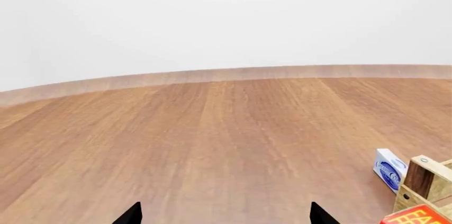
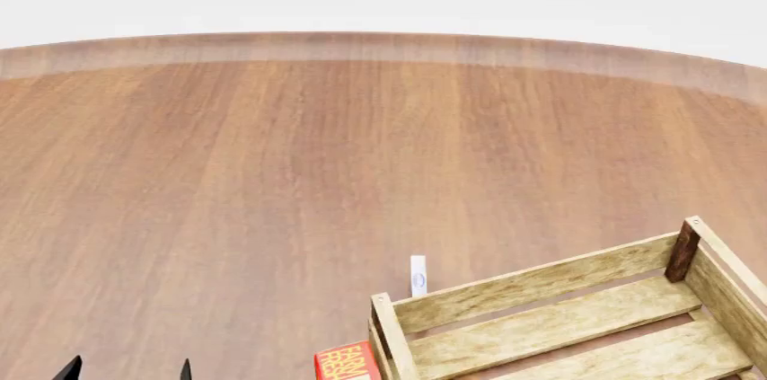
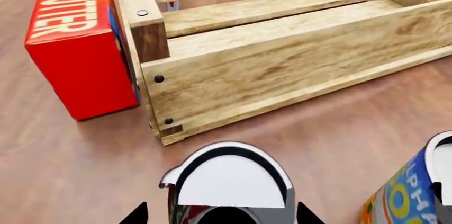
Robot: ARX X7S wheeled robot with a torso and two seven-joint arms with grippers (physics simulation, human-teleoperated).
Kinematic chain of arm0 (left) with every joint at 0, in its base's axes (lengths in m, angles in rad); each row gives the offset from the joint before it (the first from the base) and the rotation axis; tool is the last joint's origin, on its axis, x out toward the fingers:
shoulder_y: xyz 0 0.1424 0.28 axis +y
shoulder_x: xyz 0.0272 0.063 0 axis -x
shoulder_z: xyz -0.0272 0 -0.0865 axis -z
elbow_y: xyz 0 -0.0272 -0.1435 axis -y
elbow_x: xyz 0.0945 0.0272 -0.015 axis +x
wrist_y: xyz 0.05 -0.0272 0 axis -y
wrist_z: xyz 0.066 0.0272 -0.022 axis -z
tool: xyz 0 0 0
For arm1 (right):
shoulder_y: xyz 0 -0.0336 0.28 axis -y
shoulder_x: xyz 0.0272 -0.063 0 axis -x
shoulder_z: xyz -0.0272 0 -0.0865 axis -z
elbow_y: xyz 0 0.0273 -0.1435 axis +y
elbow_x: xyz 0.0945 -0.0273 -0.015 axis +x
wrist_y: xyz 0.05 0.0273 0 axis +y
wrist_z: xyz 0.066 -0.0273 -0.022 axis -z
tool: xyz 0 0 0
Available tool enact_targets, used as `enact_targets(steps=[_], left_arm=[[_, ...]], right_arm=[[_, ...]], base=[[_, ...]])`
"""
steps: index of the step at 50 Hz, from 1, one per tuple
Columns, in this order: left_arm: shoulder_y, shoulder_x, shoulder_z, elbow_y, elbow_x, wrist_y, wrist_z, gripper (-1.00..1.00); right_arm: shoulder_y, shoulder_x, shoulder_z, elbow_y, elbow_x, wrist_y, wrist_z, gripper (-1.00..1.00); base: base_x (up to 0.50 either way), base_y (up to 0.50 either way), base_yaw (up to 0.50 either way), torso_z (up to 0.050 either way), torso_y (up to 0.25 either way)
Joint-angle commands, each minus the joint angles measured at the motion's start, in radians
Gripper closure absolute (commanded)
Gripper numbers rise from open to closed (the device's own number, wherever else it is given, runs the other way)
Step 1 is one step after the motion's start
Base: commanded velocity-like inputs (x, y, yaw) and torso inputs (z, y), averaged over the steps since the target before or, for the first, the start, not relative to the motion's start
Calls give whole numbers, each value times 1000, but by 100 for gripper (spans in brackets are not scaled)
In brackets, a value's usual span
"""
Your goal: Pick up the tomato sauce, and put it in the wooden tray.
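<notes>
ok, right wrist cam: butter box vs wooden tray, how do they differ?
The butter box is solid glossy red with white lettering; the wooden tray is pale slatted wood with dark corner posts. The box is closed and much smaller; the tray is open-topped and runs out of frame. Both sit on the wood table, side by side.

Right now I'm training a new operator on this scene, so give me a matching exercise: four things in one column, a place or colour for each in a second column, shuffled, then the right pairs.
Things:
1. tomato sauce
2. butter box
3. wooden tray
4. blue-and-orange can

Descriptions:
A. red, standing against the tray's outer side
B. light slatted wood with darker corner posts
C. silver-white top, between the right gripper fingertips
D. cut off at the edge of the right wrist view

Pairs: 1-C, 2-A, 3-B, 4-D
</notes>
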Motion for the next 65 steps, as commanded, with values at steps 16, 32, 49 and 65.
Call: enact_targets(steps=[16,32,49,65], left_arm=[[2,-7,10,10,-9,2,-3,-100],[1,-13,19,12,-14,4,-10,-100],[-2,-20,27,13,-21,2,-19,-100],[-2,-26,33,15,-32,3,-23,-100]], right_arm=[[32,5,-5,39,14,6,9,-100],[37,12,-12,48,6,-3,34,100],[-91,68,-56,-188,-122,-168,97,100],[-82,113,-25,-528,-166,-112,128,100]], base=[[0,0,0,0,0],[0,0,0,0,0],[0,0,0,0,0],[0,0,0,0,0]])
